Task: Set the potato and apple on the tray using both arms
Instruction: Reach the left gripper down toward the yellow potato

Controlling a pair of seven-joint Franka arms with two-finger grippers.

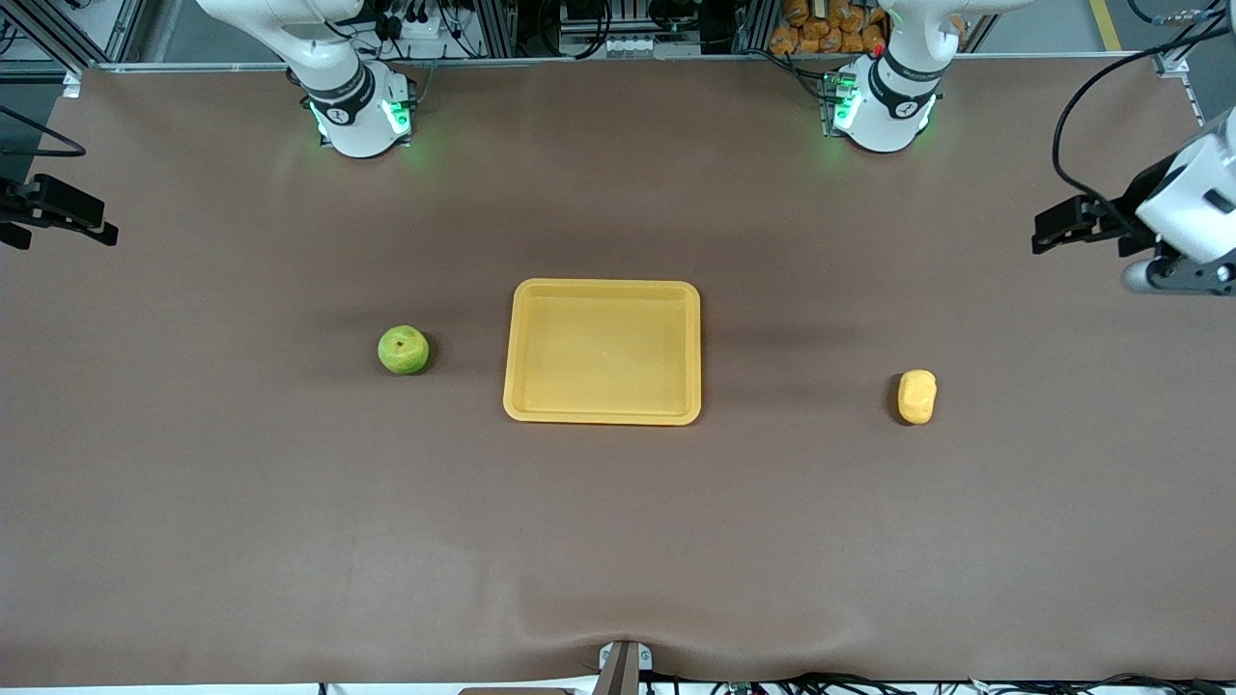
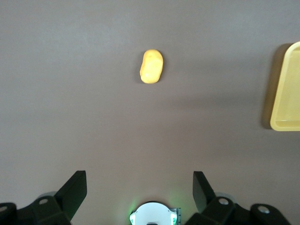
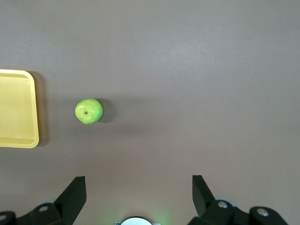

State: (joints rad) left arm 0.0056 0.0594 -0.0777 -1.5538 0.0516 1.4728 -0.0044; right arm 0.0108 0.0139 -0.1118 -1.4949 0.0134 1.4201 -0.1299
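Observation:
The yellow tray [image 1: 601, 353] lies flat in the middle of the brown table, with nothing on it. The green apple [image 1: 403, 349] sits beside it toward the right arm's end and shows in the right wrist view [image 3: 88, 111], with the tray's edge [image 3: 16, 108] close by. The yellow-orange potato [image 1: 916, 397] lies toward the left arm's end and shows in the left wrist view [image 2: 151, 66], with the tray's corner [image 2: 287, 93] to one side. My left gripper [image 1: 1048, 232] is open and empty, high over its table end [image 2: 139, 187]. My right gripper [image 1: 97, 222] is open and empty, high over its end [image 3: 138, 187].
The arm bases [image 1: 362, 111] [image 1: 884, 106] stand green-lit along the table's back edge. A small camera mount [image 1: 623, 666] sits at the front edge. Cables and orange items [image 1: 821, 29] lie off the table at the back.

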